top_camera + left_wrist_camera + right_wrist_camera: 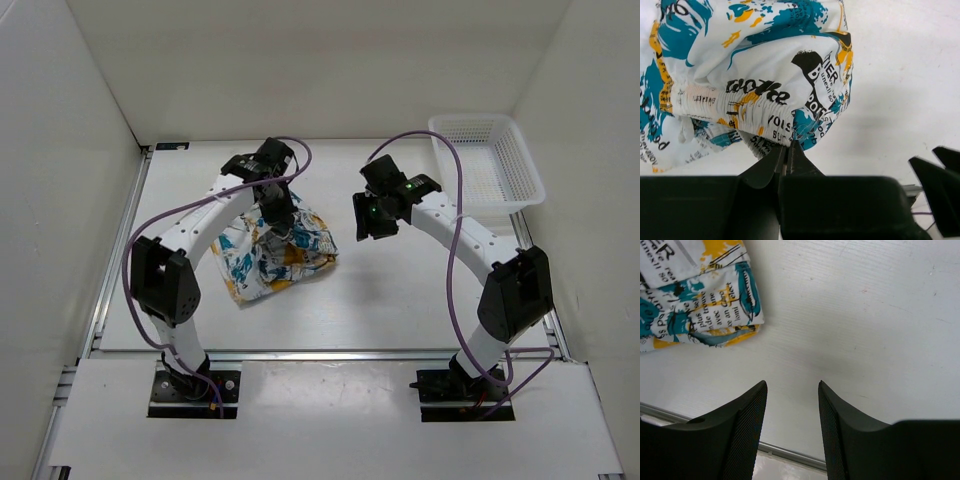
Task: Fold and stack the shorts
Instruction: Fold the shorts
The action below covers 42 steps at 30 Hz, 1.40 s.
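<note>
The shorts (272, 256) lie in a crumpled heap left of the table's centre, white with yellow-orange, teal and black print. My left gripper (281, 226) is raised above the table, holding up the heap's upper part. In the left wrist view its jaws are pressed together at the gathered waistband edge of the shorts (760, 65), pinching the fabric at the left gripper's (788, 146) tips. My right gripper (369, 222) hovers to the right of the heap, apart from it. In the right wrist view the right gripper (792, 385) stands open over bare table, with a corner of the shorts (695, 295) at the upper left.
A white plastic lattice basket (520, 150) stands at the back right corner. White walls enclose the table on three sides. A metal rail (785, 452) runs along the table edge below the right gripper. Part of the right arm (940, 175) shows at the left wrist view's right edge.
</note>
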### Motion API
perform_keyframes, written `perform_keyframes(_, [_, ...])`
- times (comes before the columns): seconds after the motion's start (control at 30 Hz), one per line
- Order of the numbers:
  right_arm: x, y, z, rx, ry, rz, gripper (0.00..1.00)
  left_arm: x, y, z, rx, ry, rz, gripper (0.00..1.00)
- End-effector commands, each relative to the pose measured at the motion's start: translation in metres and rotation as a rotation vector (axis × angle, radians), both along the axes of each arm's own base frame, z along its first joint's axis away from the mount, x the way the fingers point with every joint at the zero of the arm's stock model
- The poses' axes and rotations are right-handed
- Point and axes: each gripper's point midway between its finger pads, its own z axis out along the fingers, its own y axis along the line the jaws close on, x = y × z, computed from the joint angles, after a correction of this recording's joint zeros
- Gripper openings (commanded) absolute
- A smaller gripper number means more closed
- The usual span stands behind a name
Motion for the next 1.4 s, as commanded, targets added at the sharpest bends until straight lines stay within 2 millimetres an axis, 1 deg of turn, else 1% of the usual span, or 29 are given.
perform_keyframes(0.0, [0.001,-0.004,0.009,0.005,-0.039,0.008,0.51,-0.024,0.011,0.009,0.015,0.018,-0.030,0.10])
perform_keyframes(0.07, [0.002,-0.003,0.005,0.000,-0.031,0.008,0.51,-0.037,0.027,-0.005,0.053,0.050,-0.011,0.10])
perform_keyframes(0.1, [0.004,-0.006,0.005,0.000,-0.031,-0.001,0.51,-0.040,0.029,-0.010,0.056,0.057,-0.011,0.10])
perform_keyframes(0.13, [0.002,-0.007,0.002,-0.005,-0.023,-0.001,0.51,-0.047,0.042,-0.023,0.069,0.092,0.023,0.10])
perform_keyframes(0.2, [0.000,-0.008,-0.001,-0.010,-0.016,-0.001,0.51,-0.050,0.053,-0.033,0.075,0.107,0.046,0.10])
perform_keyframes(0.23, [0.000,-0.009,-0.001,-0.013,-0.018,0.007,0.51,-0.056,0.069,-0.045,0.107,0.134,0.079,0.10])
perform_keyframes(0.27, [-0.001,-0.010,-0.004,-0.018,-0.010,0.007,0.51,-0.056,0.074,-0.051,0.110,0.141,0.092,0.10])
perform_keyframes(0.33, [-0.003,-0.011,-0.010,-0.028,0.005,0.008,0.51,-0.057,0.088,-0.062,0.126,0.162,0.130,0.31])
perform_keyframes(0.37, [-0.003,-0.011,-0.011,-0.028,0.005,0.008,0.51,-0.060,0.102,-0.073,0.138,0.189,0.153,0.48])
perform_keyframes(0.4, [-0.003,-0.011,-0.011,-0.028,0.005,0.008,0.51,-0.061,0.107,-0.074,0.136,0.188,0.169,0.66])
perform_keyframes(0.43, [-0.003,-0.011,-0.011,-0.028,0.005,0.008,0.51,-0.060,0.113,-0.077,0.138,0.191,0.176,0.92])
perform_keyframes(0.47, [-0.001,-0.010,-0.010,-0.023,-0.003,0.008,0.51,-0.061,0.122,-0.080,0.135,0.205,0.193,0.99])
perform_keyframes(0.5, [-0.003,-0.011,-0.013,-0.028,0.005,0.008,0.51,-0.062,0.127,-0.079,0.133,0.205,0.207,1.00])
perform_keyframes(0.57, [-0.004,0.000,-0.013,0.026,0.012,0.035,0.53,-0.058,0.132,-0.075,0.130,0.181,0.201,1.00])
perform_keyframes(0.6, [-0.015,0.018,-0.016,0.117,0.067,0.094,0.56,-0.054,0.132,-0.068,0.121,0.155,0.202,1.00])
perform_keyframes(0.63, [-0.013,0.035,-0.015,0.199,0.069,0.124,0.61,-0.054,0.130,-0.067,0.116,0.156,0.191,0.98])
perform_keyframes(0.67, [-0.021,0.046,-0.020,0.260,0.114,0.144,0.73,-0.050,0.129,-0.060,0.108,0.133,0.192,0.98])
perform_keyframes(0.73, [-0.034,0.073,-0.024,0.357,0.180,0.211,0.83,-0.045,0.131,-0.053,0.105,0.116,0.193,0.96])
perform_keyframes(0.77, [-0.038,0.090,-0.020,0.424,0.193,0.256,0.87,-0.045,0.132,-0.053,0.108,0.115,0.184,0.95])
perform_keyframes(0.83, [-0.045,0.111,-0.027,0.444,0.218,0.302,0.97,-0.043,0.139,-0.051,0.111,0.115,0.196,0.95])
perform_keyframes(0.93, [-0.050,0.139,-0.035,0.488,0.261,0.366,0.99,-0.036,0.148,-0.045,0.109,0.098,0.212,0.93])
perform_keyframes(0.97, [-0.047,0.144,-0.038,0.497,0.263,0.373,0.99,-0.038,0.148,-0.046,0.115,0.105,0.202,0.93])
perform_keyframes(1.03, [-0.043,0.153,-0.051,0.488,0.280,0.377,0.99,-0.032,0.158,-0.032,0.116,0.069,0.225,0.93])
perform_keyframes(1.07, [-0.043,0.158,-0.054,0.488,0.281,0.387,0.97,-0.035,0.163,-0.033,0.122,0.080,0.226,0.93])
perform_keyframes(1.1, [-0.040,0.159,-0.065,0.477,0.290,0.370,0.96,-0.034,0.166,-0.027,0.119,0.067,0.238,0.93])
perform_keyframes(1.17, [-0.040,0.159,-0.080,0.464,0.311,0.363,0.87,-0.029,0.179,-0.019,0.120,0.044,0.257,0.93])
perform_keyframes(1.2, [-0.034,0.164,-0.080,0.477,0.289,0.370,0.84,-0.032,0.182,-0.017,0.120,0.046,0.268,0.93])
perform_keyframes(1.33, [-0.036,0.174,-0.084,0.544,0.312,0.376,0.57,-0.028,0.184,-0.008,0.095,0.021,0.257,0.93])
perform_keyframes(1.37, [-0.039,0.172,-0.089,0.541,0.318,0.373,0.39,-0.030,0.182,-0.005,0.085,0.021,0.252,0.93])
